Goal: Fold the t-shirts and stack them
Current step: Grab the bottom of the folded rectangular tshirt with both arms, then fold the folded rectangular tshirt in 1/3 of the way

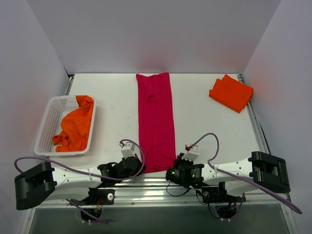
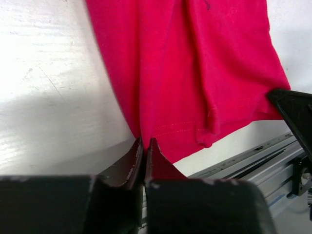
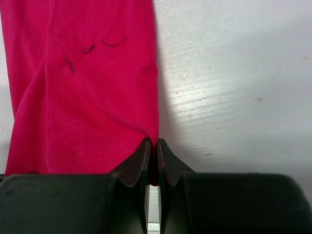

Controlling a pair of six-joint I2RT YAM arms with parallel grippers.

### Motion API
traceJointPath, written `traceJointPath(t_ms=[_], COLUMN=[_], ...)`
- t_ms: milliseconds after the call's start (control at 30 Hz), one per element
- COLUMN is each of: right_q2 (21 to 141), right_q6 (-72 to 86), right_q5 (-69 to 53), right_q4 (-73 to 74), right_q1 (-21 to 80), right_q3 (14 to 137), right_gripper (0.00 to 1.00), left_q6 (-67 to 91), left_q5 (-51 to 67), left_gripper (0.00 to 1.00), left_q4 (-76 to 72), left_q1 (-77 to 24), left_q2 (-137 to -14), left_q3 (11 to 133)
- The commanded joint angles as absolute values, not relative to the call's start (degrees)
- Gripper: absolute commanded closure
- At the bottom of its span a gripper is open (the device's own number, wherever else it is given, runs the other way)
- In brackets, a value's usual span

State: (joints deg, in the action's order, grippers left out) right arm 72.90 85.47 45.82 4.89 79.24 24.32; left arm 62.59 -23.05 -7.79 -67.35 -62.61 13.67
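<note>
The left fingers (image 2: pixel 132 163) are pressed together with only a hairline between the tips. The near-left corner of the crimson t-shirt (image 1: pixel 156 122) runs right into that line, so they appear to be pinching its hem. The right fingers (image 3: pixel 138 161) are likewise closed, and a sliver of red shows between them: they are nipping the near-right corner of the same hem.

From both pairs the cloth lies straight ahead. The shirt is already narrowed to a long strip. Its long axis runs directly away from the arms, from the near edge of the bench (image 1: pixel 204 126) up its middle almost to the far edge. Each arm sits at its own corner, so neither is nearer than the other.

The next fold probably turns on exactly this. If the near hem is to go to the far end, both corners have to travel forward along the strip in step, or the fold will skew.

Well off to the far right lies a folded orange t-shirt (image 1: pixel 231 92). At the left, a crumpled orange t-shirt (image 1: pixel 75 127) sits in the white basket (image 1: pixel 48 122).
</note>
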Motion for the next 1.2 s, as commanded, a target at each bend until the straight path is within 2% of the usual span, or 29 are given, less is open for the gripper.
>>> traceJointPath(t_ms=[0, 400, 733, 833, 1000, 1167], right_q2=[70.8, 68.2, 69.5, 69.3, 68.4, 68.9], right_q6=[86.8, 95.4, 89.8, 81.3, 60.4, 48.7], right_q5=[49.7, 51.6, 61.2, 62.8, 59.8, 52.6], right_q4=[8.7, 23.0, 33.3, 31.4, 16.3, 3.7], right_q1=[79.8, 86.6, 84.5, 81.2, 72.7, 63.7], right_q3=[24.7, 28.4, 41.2, 45.1, 45.8, 45.0], right_gripper=[1.00, 1.00, 1.00, 1.00, 1.00, 1.00], left_q6=[64.8, 64.6, 61.4, 58.3, 49.6, 47.0], left_q5=[-25.4, -27.1, -33.1, -34.1, -34.7, -25.4], left_gripper=[0.97, 0.98, 0.96, 0.94, 0.94, 0.94], left_q4=[-8.4, 10.3, 22.1, 21.8, 15.7, 8.2], left_q1=[-69.0, -70.7, -70.1, -68.9, -64.2, -53.5], left_q2=[-62.2, -52.3, -49.2, -49.4, -52.2, -58.1], left_q3=[15.9, 21.3, 32.6, 36.6, 41.0, 41.0])
